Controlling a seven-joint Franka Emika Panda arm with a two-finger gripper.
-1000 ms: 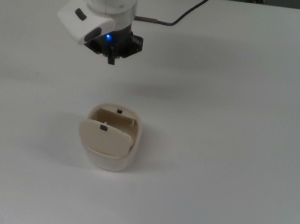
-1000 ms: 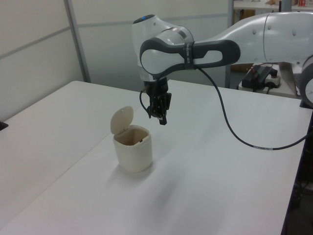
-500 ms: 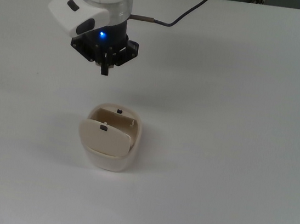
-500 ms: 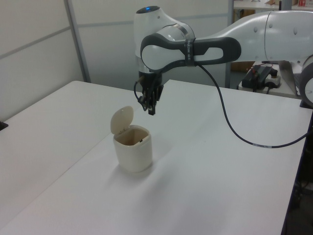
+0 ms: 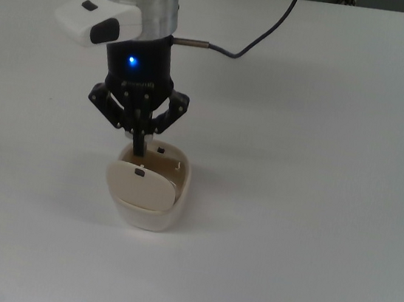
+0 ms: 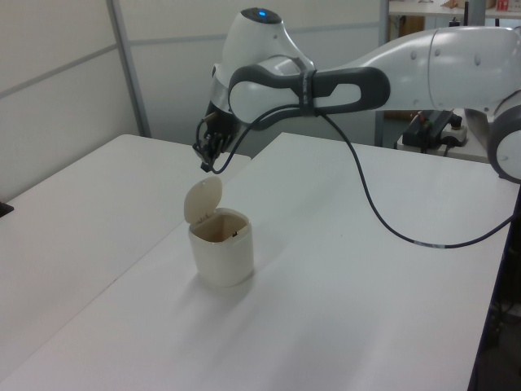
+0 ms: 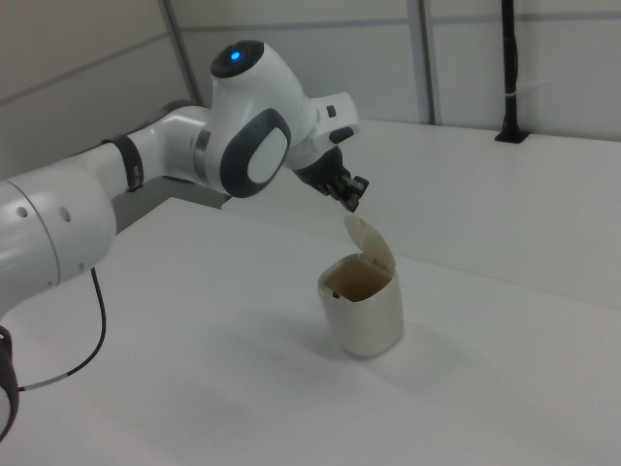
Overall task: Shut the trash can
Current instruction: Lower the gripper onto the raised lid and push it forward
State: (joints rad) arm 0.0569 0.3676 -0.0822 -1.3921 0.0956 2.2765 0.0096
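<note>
Comparing with half a second ago, the end effector (image 5: 138, 148) sits lower in the top view, having come down from the upper left of the frame to just above the trash can (image 5: 149, 189); its tip now overlaps the can's back rim there. In the left view it has swung from above the can's opening toward the left view's left and now hangs just over the top edge of the raised lid (image 6: 203, 199). The wrist is also turned, so the black linkage spreads symmetrically in the top view. The can and its lid look unchanged.

The fingers are together, forming one dark narrow tip with no gap showing in the top view.

The trash can stands upright on the white worktop (image 5: 313, 210), slightly left of centre and in the lower half of the top view, and left of centre in the left view. Its lid is hinged open, standing nearly upright on the side toward the left view's left, with the small black knob (image 5: 139, 173) facing up in the top view. In the right view the end effector (image 7: 353, 200) is just above and to the left of the lid's upper edge (image 7: 370, 239); whether it touches the lid cannot be told. A black cable (image 6: 383, 220) trails from the arm across the worktop.
</note>
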